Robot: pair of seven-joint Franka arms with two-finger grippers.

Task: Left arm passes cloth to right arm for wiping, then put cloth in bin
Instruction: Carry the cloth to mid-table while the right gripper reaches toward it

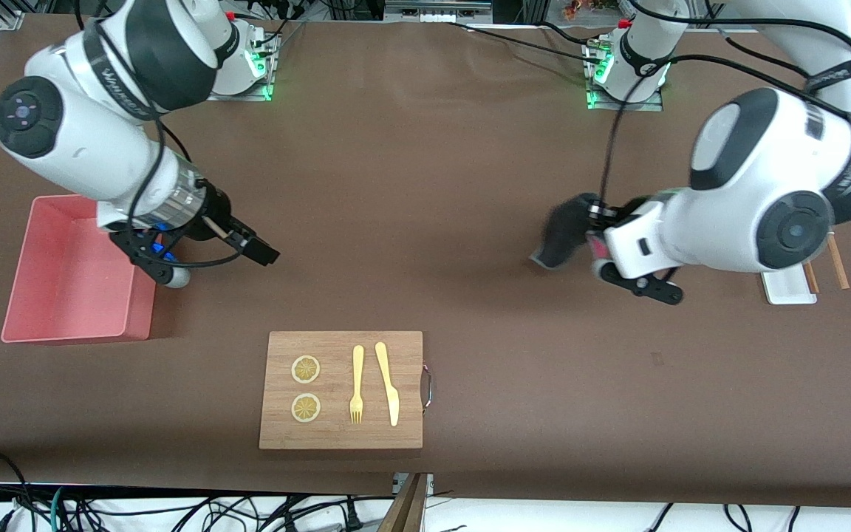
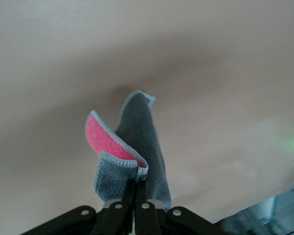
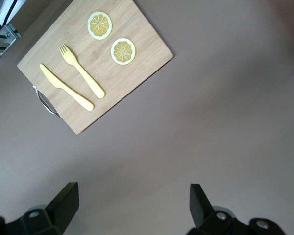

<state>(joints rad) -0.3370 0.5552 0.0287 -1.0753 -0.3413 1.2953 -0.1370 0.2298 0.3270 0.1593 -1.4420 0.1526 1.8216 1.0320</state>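
The cloth [image 1: 564, 230] is dark grey with a pink underside and hangs folded from my left gripper [image 1: 592, 222], which is shut on its edge over the bare table toward the left arm's end. In the left wrist view the cloth [image 2: 137, 132] droops from the closed fingertips of the left gripper [image 2: 137, 185]. My right gripper [image 1: 222, 266] hovers open and empty just beside the bin [image 1: 74, 332], a salmon-pink box at the right arm's end. In the right wrist view the right gripper [image 3: 133, 193] has only bare table between its wide-apart fingers.
A wooden board [image 1: 340, 436] with two lemon slices, a yellow fork and a yellow knife lies nearer the front camera, also seen as the board [image 3: 137, 68] in the right wrist view. A white tray [image 1: 787, 290] with brown sticks sits under the left arm.
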